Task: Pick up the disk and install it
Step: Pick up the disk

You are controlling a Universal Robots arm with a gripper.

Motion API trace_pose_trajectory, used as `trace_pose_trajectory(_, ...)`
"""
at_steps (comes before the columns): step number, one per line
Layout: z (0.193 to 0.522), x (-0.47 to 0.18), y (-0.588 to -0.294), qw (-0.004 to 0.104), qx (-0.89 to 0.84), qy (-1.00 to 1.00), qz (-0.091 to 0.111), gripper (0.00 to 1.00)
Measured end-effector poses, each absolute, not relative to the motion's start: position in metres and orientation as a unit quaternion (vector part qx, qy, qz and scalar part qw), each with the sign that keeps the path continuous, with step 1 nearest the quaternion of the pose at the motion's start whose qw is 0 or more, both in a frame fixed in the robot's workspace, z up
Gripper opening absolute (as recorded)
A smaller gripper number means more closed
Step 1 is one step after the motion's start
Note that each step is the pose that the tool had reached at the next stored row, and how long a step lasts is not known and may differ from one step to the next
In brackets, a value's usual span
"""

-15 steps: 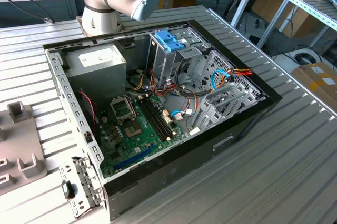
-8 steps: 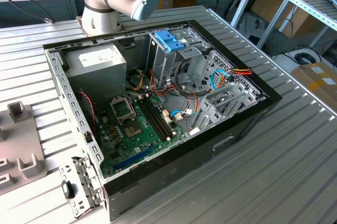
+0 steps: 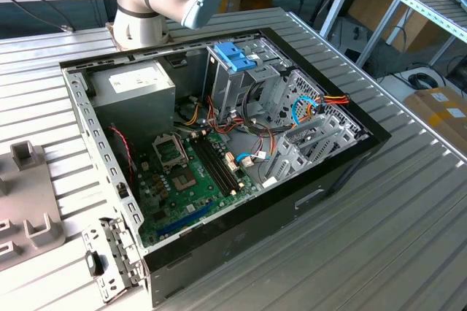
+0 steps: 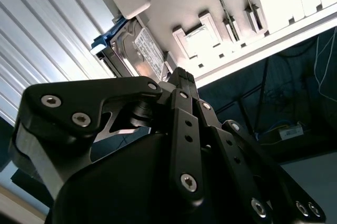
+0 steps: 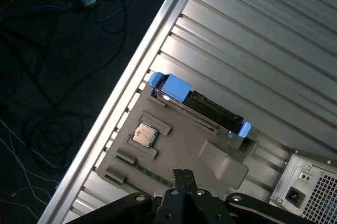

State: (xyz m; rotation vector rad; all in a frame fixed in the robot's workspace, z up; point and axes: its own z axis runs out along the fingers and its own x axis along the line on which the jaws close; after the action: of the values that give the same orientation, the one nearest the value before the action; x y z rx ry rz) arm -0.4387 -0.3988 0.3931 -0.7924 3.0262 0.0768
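So the disk (image 5: pixel 202 109) stands on edge in a slot of the grey fixture plate (image 5: pixel 179 148), right by the edge of the ribbed metal table (image 5: pixel 274 40). The gripper (image 5: pixel 182 173) hangs clear of it, jaws pinched together on nothing. Off the table there's a dark floor (image 5: pixel 47 40) with loose cables (image 5: pixel 58 134). The open computer case (image 3: pixel 292 212) lies on the same table.

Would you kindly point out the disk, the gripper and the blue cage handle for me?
disk (image 5: pixel 210 109): first wrist view, on its dark edge between the blue frame ends.
gripper (image 5: pixel 182 173): first wrist view, where its fingertips meet.
blue cage handle (image 3: pixel 235 56): exterior view, the handle's middle.
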Motion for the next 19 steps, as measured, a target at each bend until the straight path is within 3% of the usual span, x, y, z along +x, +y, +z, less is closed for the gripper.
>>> trace_pose_trajectory(19, 0.3931, -0.4387, -0.3988, 0.005, -0.289, 0.957, 0.025, 0.1)
